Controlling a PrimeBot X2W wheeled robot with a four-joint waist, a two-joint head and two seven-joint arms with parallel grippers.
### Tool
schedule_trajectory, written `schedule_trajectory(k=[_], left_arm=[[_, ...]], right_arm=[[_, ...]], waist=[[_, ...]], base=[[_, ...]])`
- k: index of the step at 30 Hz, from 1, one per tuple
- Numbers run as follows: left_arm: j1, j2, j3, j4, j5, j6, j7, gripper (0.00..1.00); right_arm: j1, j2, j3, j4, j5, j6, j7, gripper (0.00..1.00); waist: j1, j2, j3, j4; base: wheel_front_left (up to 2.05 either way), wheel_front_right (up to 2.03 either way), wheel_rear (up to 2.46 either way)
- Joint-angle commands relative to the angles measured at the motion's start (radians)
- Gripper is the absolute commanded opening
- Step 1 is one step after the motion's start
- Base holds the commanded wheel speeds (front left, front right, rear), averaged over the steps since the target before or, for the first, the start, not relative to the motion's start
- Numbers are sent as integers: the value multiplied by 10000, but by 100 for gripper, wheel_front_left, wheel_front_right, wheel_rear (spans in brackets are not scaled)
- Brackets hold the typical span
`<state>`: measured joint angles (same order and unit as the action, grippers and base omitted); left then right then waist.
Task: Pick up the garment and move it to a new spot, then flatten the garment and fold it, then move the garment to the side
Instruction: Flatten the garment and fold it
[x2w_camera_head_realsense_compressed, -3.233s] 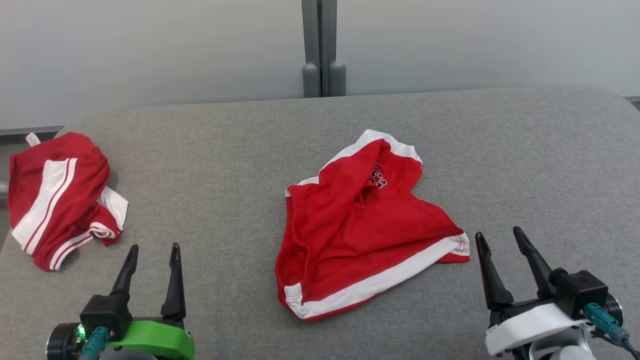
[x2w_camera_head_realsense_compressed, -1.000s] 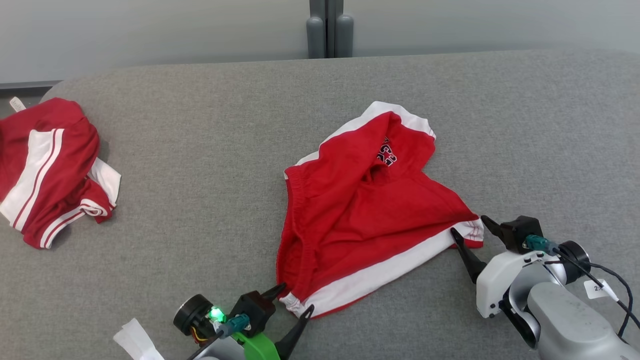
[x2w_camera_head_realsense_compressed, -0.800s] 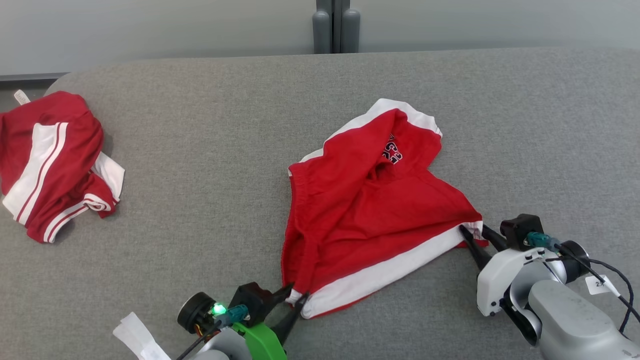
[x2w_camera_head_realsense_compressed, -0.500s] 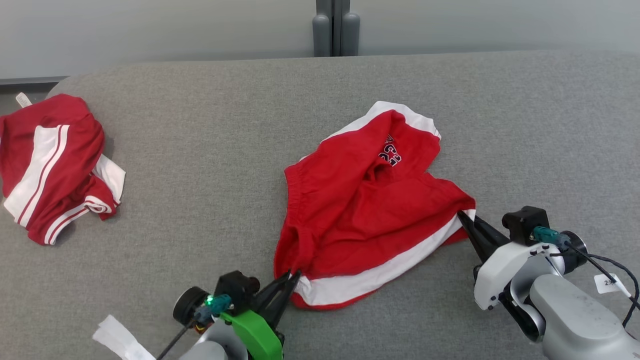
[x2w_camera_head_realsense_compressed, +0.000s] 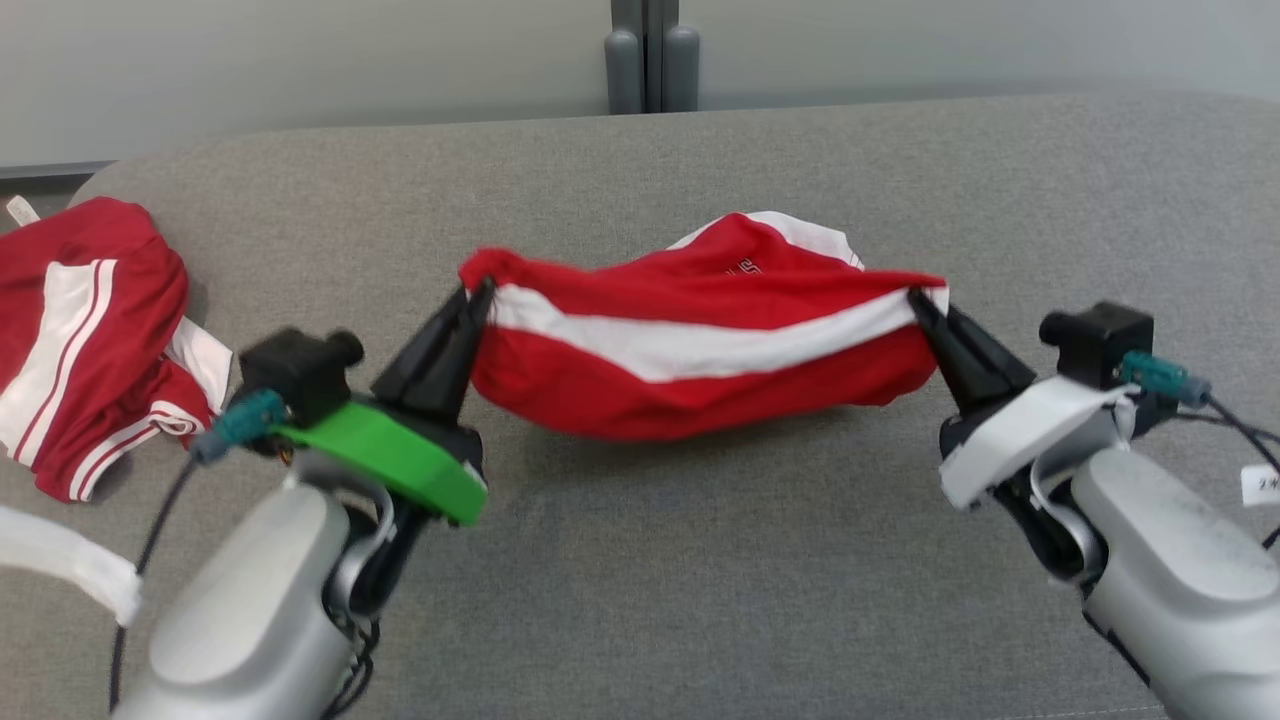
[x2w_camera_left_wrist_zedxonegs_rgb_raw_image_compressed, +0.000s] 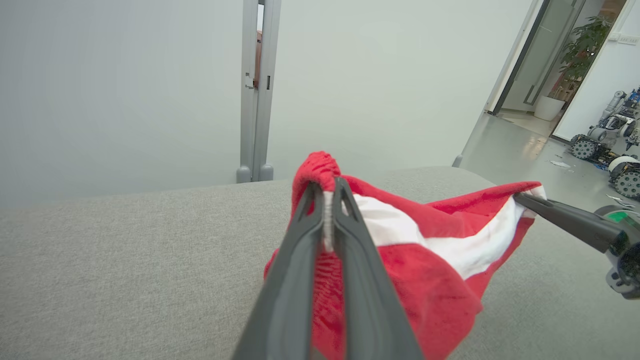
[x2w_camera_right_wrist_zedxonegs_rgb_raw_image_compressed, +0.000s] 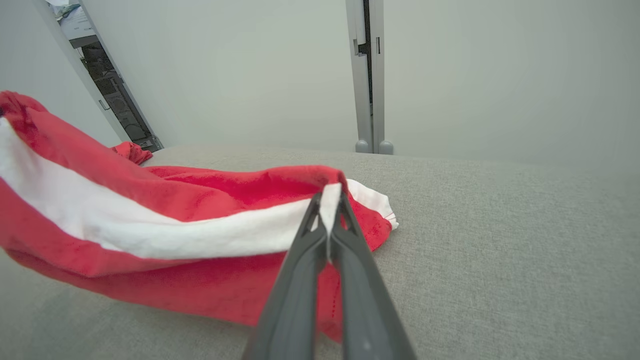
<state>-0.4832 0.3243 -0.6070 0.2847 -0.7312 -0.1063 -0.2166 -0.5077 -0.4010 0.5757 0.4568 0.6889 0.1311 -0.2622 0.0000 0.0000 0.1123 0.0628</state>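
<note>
While a second garment (x2w_camera_head_realsense_compressed: 90, 330) lies crumpled far to my left on the grey surface (x2w_camera_head_realsense_compressed: 640, 580), my left gripper (x2w_camera_head_realsense_compressed: 480, 297) pinches one end of the garment (x2w_camera_head_realsense_compressed: 690, 350) at its white stripe. The red cloth hangs stretched, sagging low over the surface, and my right gripper (x2w_camera_head_realsense_compressed: 915, 299) pinches the other end.

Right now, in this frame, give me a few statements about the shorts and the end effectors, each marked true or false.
1. The left end effector is shut on the shorts. True.
2. The right end effector is open, clear of the shorts. False: it is shut on their other end.
3. The shorts lie flat on the grey surface. False: their striped edge is held up between the two end effectors.
4. A second red garment lies crumpled at the robot's left. True.
</note>
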Motion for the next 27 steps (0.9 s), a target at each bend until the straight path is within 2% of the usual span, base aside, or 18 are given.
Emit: schedule_trajectory(k=[1, 7, 9, 10, 14, 20, 24, 27], left_arm=[[-629, 96, 176, -5, -73, -46, 135, 0], [-3378, 74, 1017, 724, -927, -159, 888, 0], [-4566, -43, 1371, 1168, -1315, -171, 1094, 0], [-5653, -129, 1668, 1721, -1587, -194, 1207, 0], [-7816, -177, 2011, 2751, -1760, -234, 1135, 0], [-10227, -349, 1728, 3698, -1723, -245, 826, 0], [-10859, -446, 1322, 3927, -1996, -241, 505, 0], [-10648, -339, 933, 3956, -2243, -243, 318, 0]], right_arm=[[-504, -114, 47, -50, 130, -5, 34, 0], [-2996, 235, 46, 303, 1285, -5, 464, 0], [-4153, 384, 9, 695, 1743, -5, 765, 0], [-5316, 483, -17, 1117, 1973, -5, 925, 0], [-7523, 767, -186, 2076, 2241, -5, 1118, 0], [-10206, 928, -165, 3243, 2072, -6, 974, 0], [-10982, 1026, 63, 3811, 2118, -5, 856, 0], [-10871, 1084, 328, 3986, 2332, -3, 767, 0]], waist=[[0, 0, 282, -20], [0, 0, 1381, -398], [0, 0, 1803, -567], [0, 0, 2155, -695], [0, 0, 2854, -939], [0, 0, 3431, -1040], [0, 0, 3584, -961], [0, 0, 3610, -971]], base=[[0, 0, 0], [0, 0, 0], [0, 0, 0], [0, 0, 0], [0, 0, 0], [0, 0, 0], [0, 0, 0], [0, 0, 0]])
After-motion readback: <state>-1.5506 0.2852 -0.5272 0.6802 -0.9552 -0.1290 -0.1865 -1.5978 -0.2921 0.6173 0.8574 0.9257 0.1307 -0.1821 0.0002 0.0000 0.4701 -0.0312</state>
